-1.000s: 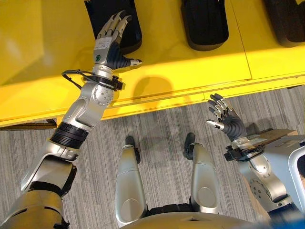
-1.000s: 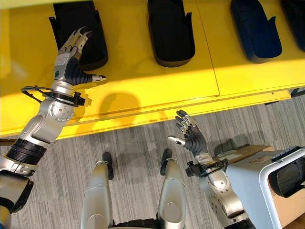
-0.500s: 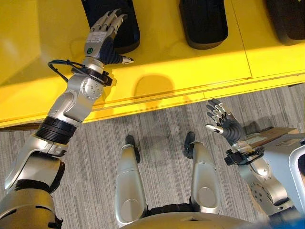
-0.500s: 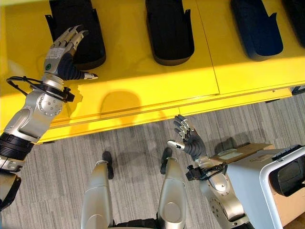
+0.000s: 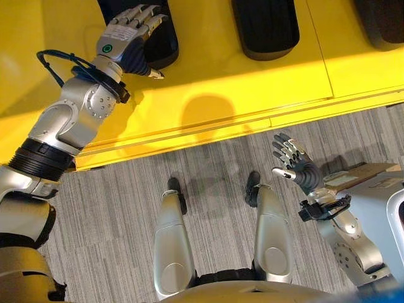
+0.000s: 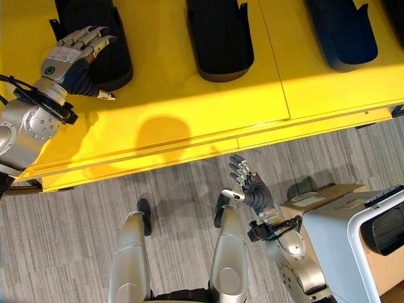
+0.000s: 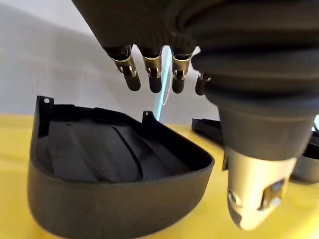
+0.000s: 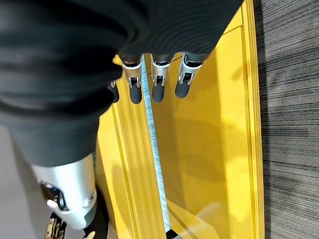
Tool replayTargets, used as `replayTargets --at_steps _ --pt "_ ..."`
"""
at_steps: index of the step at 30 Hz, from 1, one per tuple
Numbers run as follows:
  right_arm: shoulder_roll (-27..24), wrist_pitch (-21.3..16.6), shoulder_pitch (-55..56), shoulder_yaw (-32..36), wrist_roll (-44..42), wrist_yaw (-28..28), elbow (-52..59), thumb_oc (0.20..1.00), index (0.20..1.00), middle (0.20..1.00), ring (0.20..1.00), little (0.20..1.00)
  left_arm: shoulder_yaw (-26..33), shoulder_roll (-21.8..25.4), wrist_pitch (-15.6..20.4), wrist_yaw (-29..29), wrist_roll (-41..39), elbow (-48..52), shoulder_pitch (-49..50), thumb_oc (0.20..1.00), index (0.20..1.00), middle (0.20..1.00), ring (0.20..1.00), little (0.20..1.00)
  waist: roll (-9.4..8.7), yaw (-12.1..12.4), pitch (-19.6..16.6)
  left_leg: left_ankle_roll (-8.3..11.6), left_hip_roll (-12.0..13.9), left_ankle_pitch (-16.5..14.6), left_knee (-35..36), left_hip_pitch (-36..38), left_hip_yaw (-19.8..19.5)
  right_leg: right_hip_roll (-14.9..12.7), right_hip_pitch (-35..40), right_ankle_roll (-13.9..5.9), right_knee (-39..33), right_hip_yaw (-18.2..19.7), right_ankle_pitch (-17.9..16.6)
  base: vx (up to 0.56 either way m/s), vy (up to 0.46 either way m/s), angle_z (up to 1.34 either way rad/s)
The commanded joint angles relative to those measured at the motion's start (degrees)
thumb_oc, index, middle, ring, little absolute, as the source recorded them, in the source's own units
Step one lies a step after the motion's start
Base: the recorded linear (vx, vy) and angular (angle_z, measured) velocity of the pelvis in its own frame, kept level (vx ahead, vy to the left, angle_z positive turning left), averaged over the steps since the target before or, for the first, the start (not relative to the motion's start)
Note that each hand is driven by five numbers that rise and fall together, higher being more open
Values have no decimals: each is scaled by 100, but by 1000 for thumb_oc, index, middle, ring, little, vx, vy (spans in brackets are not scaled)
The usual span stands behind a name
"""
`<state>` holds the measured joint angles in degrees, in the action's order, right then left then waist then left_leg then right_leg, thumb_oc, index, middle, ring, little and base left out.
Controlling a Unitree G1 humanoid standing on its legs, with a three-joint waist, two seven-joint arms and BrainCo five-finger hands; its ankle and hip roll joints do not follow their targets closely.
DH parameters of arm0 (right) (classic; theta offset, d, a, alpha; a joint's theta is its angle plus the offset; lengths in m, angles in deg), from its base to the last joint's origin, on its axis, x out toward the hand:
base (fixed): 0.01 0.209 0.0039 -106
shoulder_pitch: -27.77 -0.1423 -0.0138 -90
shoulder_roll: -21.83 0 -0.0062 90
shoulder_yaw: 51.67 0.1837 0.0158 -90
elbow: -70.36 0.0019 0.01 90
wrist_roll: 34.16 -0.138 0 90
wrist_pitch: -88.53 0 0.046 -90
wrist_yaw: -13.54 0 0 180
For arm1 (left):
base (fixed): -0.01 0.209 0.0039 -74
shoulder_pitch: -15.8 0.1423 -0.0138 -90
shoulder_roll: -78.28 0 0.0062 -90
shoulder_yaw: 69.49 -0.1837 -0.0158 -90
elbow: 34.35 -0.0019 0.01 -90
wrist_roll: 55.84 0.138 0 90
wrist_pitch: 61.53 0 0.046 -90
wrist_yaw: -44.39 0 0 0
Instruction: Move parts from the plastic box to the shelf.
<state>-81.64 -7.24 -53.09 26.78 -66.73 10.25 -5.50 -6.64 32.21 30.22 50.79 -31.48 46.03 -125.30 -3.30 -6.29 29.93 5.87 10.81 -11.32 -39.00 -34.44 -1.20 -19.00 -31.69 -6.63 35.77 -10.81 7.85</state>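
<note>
Shelf ahead, floor and box nearer

Stood in a row on the shelf (image 6: 208, 107): left part (image 6: 95, 47) under the left hand (image 6: 66, 60), middle part (image 6: 218, 38), right part (image 6: 341, 35). Hung above the floor (image 6: 82, 221), left of the plastic box (image 6: 353, 246): right hand (image 6: 255, 192).

Floor (image 6: 76, 227): grey striped carpet w/ fine lines, running under the right hand (image 6: 251, 189) and beyond it up to a bright yellow surface w/ a stepped front edge and panel seams. Band of stronger light across the yellow, soft round shadow on it. Pale wall (image 7: 55, 59) behind.
</note>
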Motion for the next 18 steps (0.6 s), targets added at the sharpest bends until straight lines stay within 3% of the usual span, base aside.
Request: replayTargets --at_steps 1,18 --pt "26 -96 264 384 -220 -166 182 1000 1000 1000 1000 1000 -90 341 132 -136 95 328 -421 1000 1000 1000 1000 1000 64 70 -268 163 392 536 253 -154 -67 -361 776 -343 -177 314 42 0 0 0" --pt "32 41 436 466 -306 -353 154 1000 1000 1000 1000 1000 -137 513 105 -612 304 440 -218 1000 1000 1000 1000 1000 34 74 -247 158 404 492 167 -220 -53 -357 677 -328 -73 364 64 0 0 0"
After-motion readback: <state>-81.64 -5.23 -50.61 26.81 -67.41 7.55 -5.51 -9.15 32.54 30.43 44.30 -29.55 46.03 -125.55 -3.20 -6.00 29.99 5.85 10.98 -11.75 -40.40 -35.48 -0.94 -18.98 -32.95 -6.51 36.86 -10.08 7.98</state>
